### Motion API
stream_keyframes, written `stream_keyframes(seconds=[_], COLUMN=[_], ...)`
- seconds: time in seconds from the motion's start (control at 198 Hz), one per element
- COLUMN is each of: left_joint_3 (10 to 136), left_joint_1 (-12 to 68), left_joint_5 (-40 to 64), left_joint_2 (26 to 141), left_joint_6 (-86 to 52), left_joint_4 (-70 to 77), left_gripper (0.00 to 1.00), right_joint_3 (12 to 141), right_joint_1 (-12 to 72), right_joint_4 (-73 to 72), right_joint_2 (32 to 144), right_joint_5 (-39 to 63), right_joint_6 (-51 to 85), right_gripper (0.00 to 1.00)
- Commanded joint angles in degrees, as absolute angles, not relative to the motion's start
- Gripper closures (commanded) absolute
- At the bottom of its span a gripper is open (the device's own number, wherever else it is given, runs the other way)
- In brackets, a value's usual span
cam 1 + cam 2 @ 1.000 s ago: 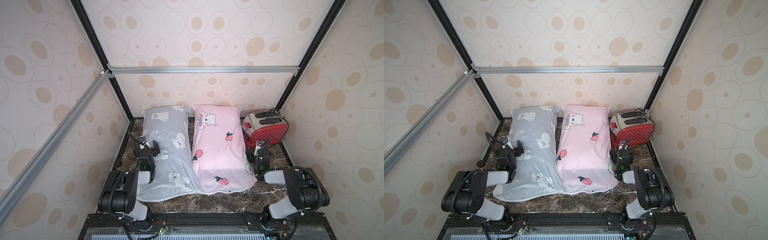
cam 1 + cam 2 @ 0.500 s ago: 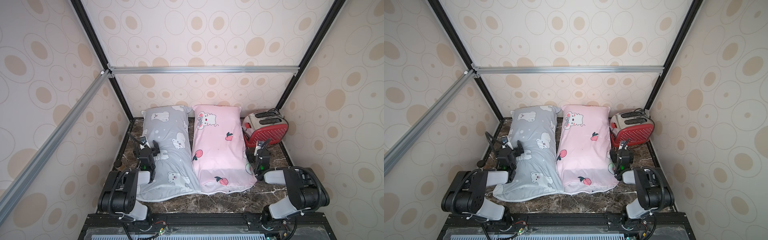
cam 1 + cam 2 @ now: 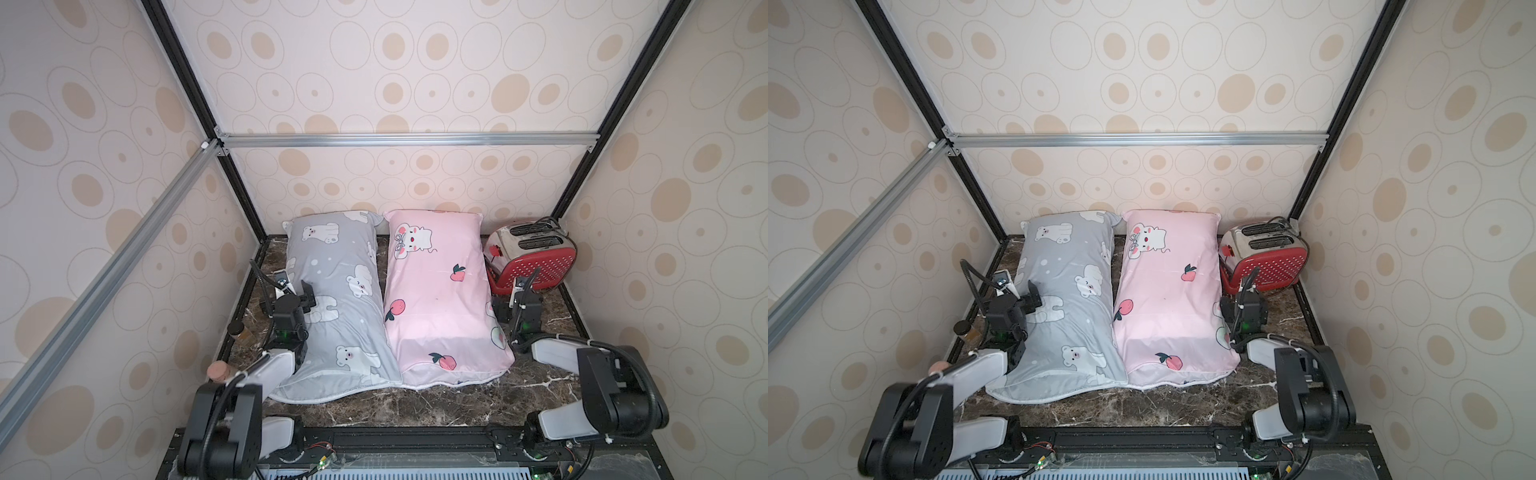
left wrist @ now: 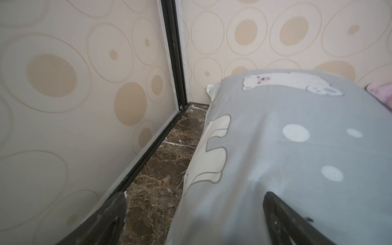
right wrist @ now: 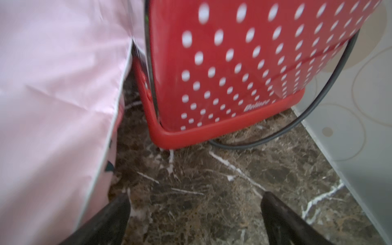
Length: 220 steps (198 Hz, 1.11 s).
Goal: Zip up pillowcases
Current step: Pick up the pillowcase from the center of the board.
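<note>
**Grey and pink pillowcases between two spread end effectors**

Two long stuffed pillowcases lie side by side, touching, on the dark marble table (image 3: pixel 415 403). The left end effector (image 4: pixel 194 197) is spread and empty. One finger hangs over the edge of the grey fabric pillowcase (image 3: pixel 336 299) printed with white bears, the other over bare table. The right end effector (image 5: pixel 195 196) is also spread and empty. The pink fabric pillowcase (image 3: pixel 432 299) printed with peaches lies just to its left, and a red toaster (image 3: pixel 536 262) dotted white stands just ahead.

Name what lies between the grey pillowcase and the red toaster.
The pink pillowcase, flanked by the grey pillowcase and red toaster, in both top views.
</note>
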<state>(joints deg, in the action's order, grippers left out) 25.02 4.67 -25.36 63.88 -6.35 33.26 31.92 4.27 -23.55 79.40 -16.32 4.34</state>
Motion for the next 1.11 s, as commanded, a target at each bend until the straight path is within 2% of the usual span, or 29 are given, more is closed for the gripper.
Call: stream_keyframes(seconds=[0.0,0.167,0.303,0.435,0.582,0.693,0.794,1.006,1.108], left_joint_3=[30.7,31.37,32.29,32.35,34.54,36.85,37.56,40.62,40.21], left_joint_1=[7.71,10.52,18.07,21.98,21.72,18.43,15.48,15.18,15.07], left_joint_5=[-33.53,-21.21,-19.04,-13.75,-6.75,-2.92,-0.73,-1.16,-1.55], left_joint_2=[53.0,43.6,41.42,49.48,61.15,67.93,71.01,75.73,76.37], left_joint_6=[-9.89,-18.16,-26.02,-29.82,-29.31,-28.37,-27.43,-25.18,-25.45], left_joint_4=[5.91,-12.0,-22.03,-20.56,-16.43,-14.92,-13.05,-12.88,-12.15], left_gripper=[0.01,0.01,0.01,0.01,0.01,0.01,0.01,0.01,0.01], right_joint_3=[38.83,41.97,46.83,55.53,64.71,64.9,64.48,59.01,55.42], right_joint_1=[8.61,17.7,27.51,38.67,49.9,51.14,51.15,50.85,49.77], right_joint_4=[1.78,20.02,28.42,31.56,28.24,21.76,19.52,11.26,5.32], right_joint_2=[71.91,67.0,66.52,74.36,86.68,92.77,95.52,98.39,98.38], right_joint_5=[-14.4,-9.7,-3.58,2.72,17.78,26.81,29.09,32.43,37.56], right_joint_6=[8.56,10.53,12.44,17.79,19.1,22.44,23.62,26.81,31.74], right_gripper=[0.01,0.01,0.0,0.06,0.08,0.11,0.12,0.14,0.17])
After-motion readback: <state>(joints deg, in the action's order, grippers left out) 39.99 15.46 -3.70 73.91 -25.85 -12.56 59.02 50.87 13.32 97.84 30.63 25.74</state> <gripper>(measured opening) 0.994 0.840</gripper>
